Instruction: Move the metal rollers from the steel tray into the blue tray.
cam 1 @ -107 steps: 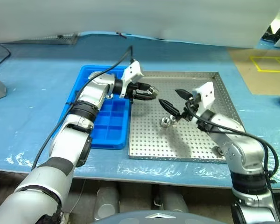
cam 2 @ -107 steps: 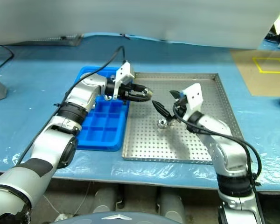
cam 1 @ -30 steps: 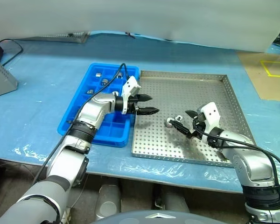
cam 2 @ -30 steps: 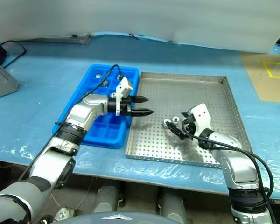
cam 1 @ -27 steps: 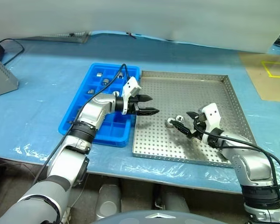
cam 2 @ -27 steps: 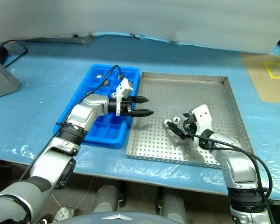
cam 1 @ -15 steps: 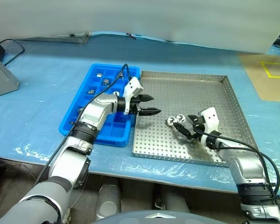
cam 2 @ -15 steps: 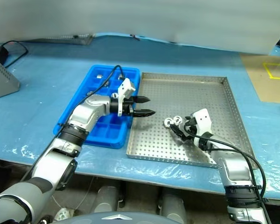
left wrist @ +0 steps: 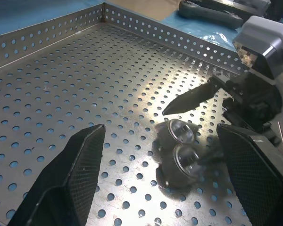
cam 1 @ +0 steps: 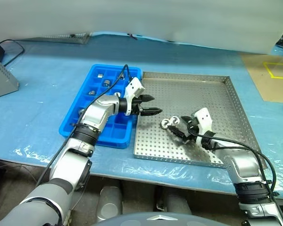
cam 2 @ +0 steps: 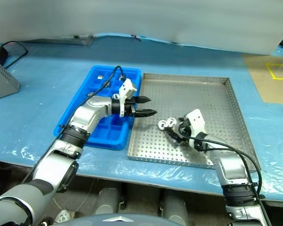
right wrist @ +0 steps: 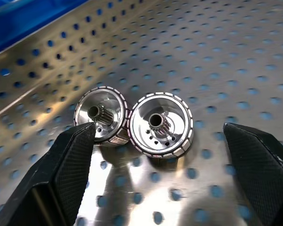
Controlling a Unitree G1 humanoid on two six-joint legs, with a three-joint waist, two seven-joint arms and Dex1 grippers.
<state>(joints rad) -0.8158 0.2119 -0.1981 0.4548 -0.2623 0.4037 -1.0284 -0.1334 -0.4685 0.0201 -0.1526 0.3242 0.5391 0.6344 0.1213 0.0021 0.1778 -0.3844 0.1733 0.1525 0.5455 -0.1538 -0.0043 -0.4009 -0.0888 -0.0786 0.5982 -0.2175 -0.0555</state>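
A bright blue sheet point(cam 1: 42, 99) covers the work surface, and on it lies the steel tray point(cam 1: 198, 89), a square one with a floor full of small holes and a low rim. The blue tray point(cam 1: 92, 75) touches the steel tray on its left side; some of its far compartments hold small metal pieces, though I cannot tell exactly how many. Beyond the steel tray a pale wall closes the scene, and far to its left stands a grey box point(cam 1: 1, 80) with a black cable.

Two metal rollers point(right wrist: 134, 123) rest side by side, touching each other, on the steel tray's floor in its front middle part. The right gripper point(cam 1: 177, 129) is low over the steel tray with its fingers wide apart around the two rollers, one fingertip touching the left roller. The left gripper point(cam 1: 151, 106) hovers over the steel tray's left edge, its fingers apart and holding nothing.
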